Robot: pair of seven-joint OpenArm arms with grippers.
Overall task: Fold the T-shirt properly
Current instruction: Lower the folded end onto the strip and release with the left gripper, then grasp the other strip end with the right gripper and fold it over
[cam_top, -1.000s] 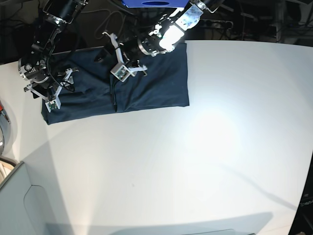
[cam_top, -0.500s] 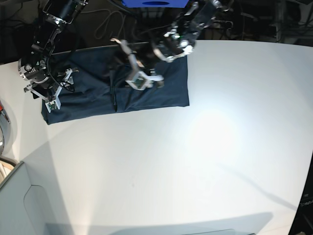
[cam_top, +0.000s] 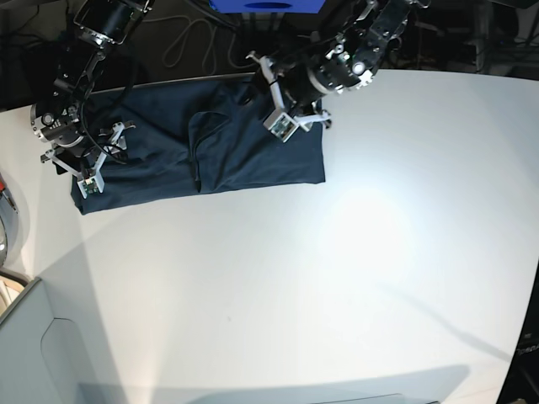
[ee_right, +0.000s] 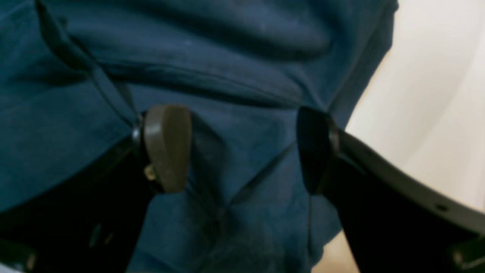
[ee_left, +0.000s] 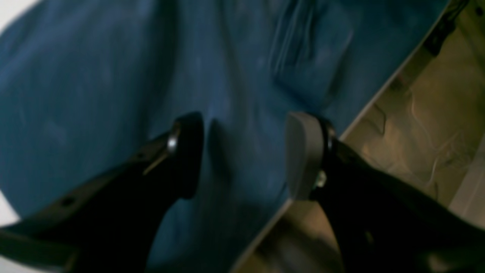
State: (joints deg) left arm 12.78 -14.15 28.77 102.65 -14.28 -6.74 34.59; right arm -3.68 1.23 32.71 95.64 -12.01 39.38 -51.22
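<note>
Both claws, left (cam_top: 286, 114) and right (cam_top: 91, 160), released and gripping nothing, shirt (cam_top: 202, 143) flat beneath at table's (cam_top: 354, 269) far edge; could snag one layer only, or drag cloth off that edge.

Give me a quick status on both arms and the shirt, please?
Left end effector open, over far edge. Right end effector open, over T-shirt end. T-shirt partly folded on table, unheld. Nothing in the way.

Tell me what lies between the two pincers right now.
Only T-shirt: in the base view, wrinkled navy cloth with a raised fold spans the stretch from the right pincer to the left pincer. Both are open over the shirt.
</note>
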